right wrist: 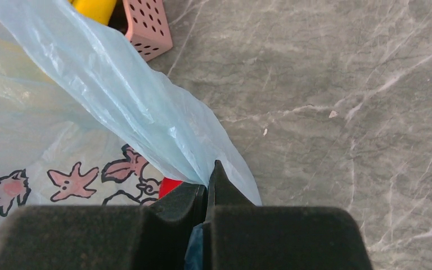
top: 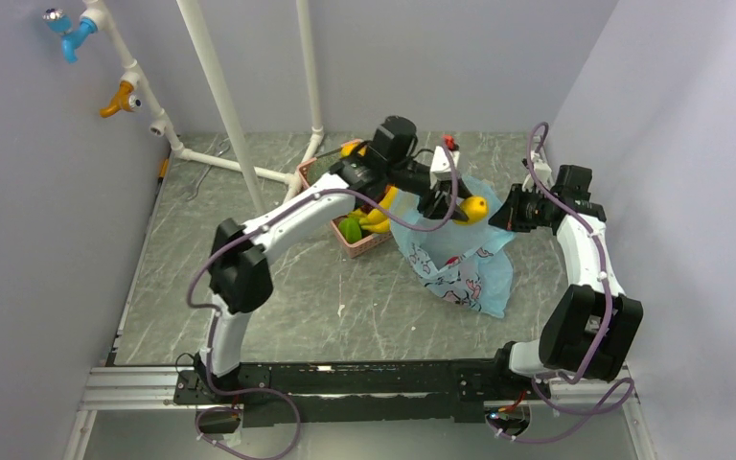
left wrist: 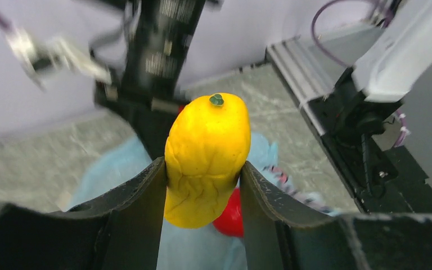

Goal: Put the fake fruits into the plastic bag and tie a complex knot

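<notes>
Plastic bag (top: 462, 273) sits right of centre on the surface (top: 278, 287). It's thin, light blue, crumpled, with the cartoon animal print facing up. Its far end is held up toward the right claw (right wrist: 208, 183). That claw is pressed together on a gathered fold of the film, and in the right wrist view the film fans out to the left and far side of the pinch.

Left claw (left wrist: 202, 167) is part-spread and pinching a yellow fruit (left wrist: 207, 143) by its sides. Both pads touch it, and the end with a small green dot points away from the wrist. From the top camera the fruit hangs over the far end of the bag, just left of the right claw. Can't tell whether it touches the film.

Left wrist view has blue film directly under the fruit and a red patch (left wrist: 232, 218) just beside its lower end. Right wrist view also shows red through the film, next to the pinch. Can't tell which fruit that is.

Pink basket (top: 362, 245), with perforated walls, sits just left of the bag; can't tell if they touch. It holds bananas (top: 376, 220) and a green fruit (top: 350, 228), partly hidden by the left arm. White pipe frame (top: 220, 105) stands at the far left of the surface, well apart from the bag.
</notes>
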`<control>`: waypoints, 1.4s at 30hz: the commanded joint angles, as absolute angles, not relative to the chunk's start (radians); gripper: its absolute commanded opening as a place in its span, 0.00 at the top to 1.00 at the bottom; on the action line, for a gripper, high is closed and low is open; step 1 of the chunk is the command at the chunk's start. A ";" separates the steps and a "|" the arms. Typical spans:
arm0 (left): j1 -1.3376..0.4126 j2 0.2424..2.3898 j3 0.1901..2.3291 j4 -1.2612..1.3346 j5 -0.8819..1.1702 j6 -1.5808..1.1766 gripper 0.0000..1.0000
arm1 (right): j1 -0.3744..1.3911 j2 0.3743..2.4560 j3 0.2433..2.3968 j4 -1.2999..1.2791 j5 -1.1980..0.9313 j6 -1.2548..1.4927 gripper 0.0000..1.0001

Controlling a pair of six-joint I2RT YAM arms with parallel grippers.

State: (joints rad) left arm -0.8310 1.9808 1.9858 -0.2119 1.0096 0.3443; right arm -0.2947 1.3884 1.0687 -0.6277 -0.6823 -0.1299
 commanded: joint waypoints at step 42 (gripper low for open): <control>-0.519 1.946 1.852 -0.470 0.267 0.108 0.18 | -0.384 1.367 1.098 -0.716 -0.648 -0.265 1.00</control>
